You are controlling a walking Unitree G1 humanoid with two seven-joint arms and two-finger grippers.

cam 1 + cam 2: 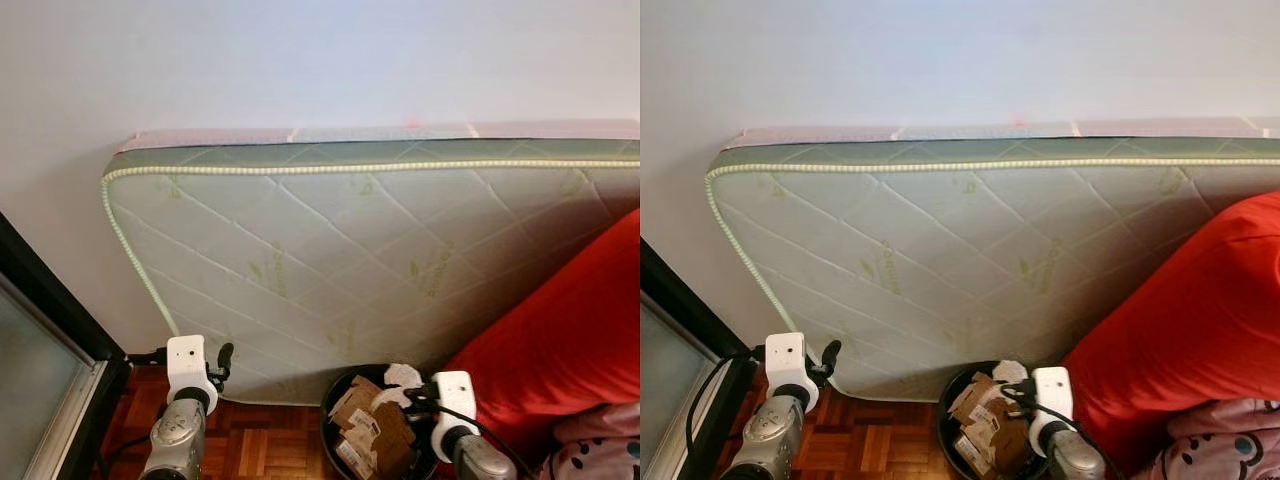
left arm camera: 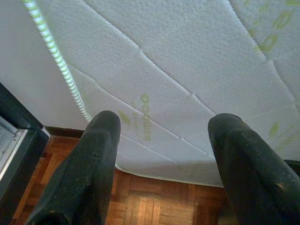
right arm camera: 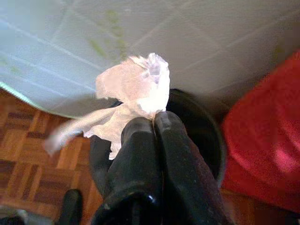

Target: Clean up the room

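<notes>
The right end effector is clamped tight on a crumpled white tissue, its 2 black fingers pressed together with the paper bunched above their tips. In the right wrist view the tissue hangs in front of the round black bin, and in the left eye view the same white wad sits at the bin's upper rim, just beside the wrist, so the tissue appears to be over or very near the opening but not yet dropped. The bin already holds several pieces of brown cardboard, which suggests part of the tidying is done. The bin stands on the wooden floor at the foot of a quilted mattress that leans on its side against the wall, with a red cushion close on the robot's right. The left end effector is spread wide and holds nothing, pointing toward the mattress and the floor below it. My judgement is that 1 step is nearly complete: what remains is to release the tissue into the bin, then look for more litter; the visible strip of floor shows none, though little of the room can be seen.
</notes>
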